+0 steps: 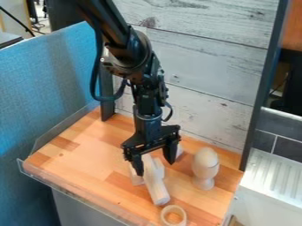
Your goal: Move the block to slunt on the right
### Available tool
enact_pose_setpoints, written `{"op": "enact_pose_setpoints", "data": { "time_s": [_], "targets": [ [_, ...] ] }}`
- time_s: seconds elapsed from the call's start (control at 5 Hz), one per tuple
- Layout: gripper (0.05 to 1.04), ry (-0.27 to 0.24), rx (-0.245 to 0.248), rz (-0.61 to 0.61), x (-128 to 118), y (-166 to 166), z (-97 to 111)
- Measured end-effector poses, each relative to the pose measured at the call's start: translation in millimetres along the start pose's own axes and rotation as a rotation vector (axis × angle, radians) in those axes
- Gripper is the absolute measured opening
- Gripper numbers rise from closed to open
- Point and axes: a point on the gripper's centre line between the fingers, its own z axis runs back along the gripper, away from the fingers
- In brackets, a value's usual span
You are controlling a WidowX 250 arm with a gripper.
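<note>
a long pale wooden block [156,187], apparently the one meant in the task, lies on the wooden tabletop [88,150] to the camera's left of the egg-topped wooden piece [205,167], apart from it. the block's long axis runs from the wall side toward the camera, its near end angled slightly to the egg-topped piece's side. the black gripper [155,168] hangs over the block's far end, left of the egg-topped piece, its two fingers spread, one toward each side of the block. that crosswise line-up is what the coming move turns on: the fingers look set to close across the block's narrow width, though whether either touches it cannot be told. a short pale piece [135,176] sits close by the block, on the side away from the egg-topped piece, and could be caught in the grasp or nudged. a wooden ring [174,216] lies nearer the camera than the egg-topped piece and to its left, just beyond the block's near end. the arm [124,48] comes down from above, on the camera's left of the egg-topped piece, in front of the pale plank wall [203,75] that stands behind that piece.
</note>
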Motion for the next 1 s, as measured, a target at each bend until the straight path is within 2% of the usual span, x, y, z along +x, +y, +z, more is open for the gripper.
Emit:
{"op": "enact_pose_setpoints", "data": {
  "time_s": [0.2,0.6,0.8,1.0],
  "targets": [
    [1.001,0.006,0.012,0.015,0.2,2.0,-10.5],
    [1.0,-0.042,0.051,0.005,1.8,1.8,-26.2],
    [0.966,-0.045,0.072,0.007,0.7,4.3,-39.7],
    [0.687,-0.058,0.095,0.01,-0.3,2.5,-52.6]
  ]
}}
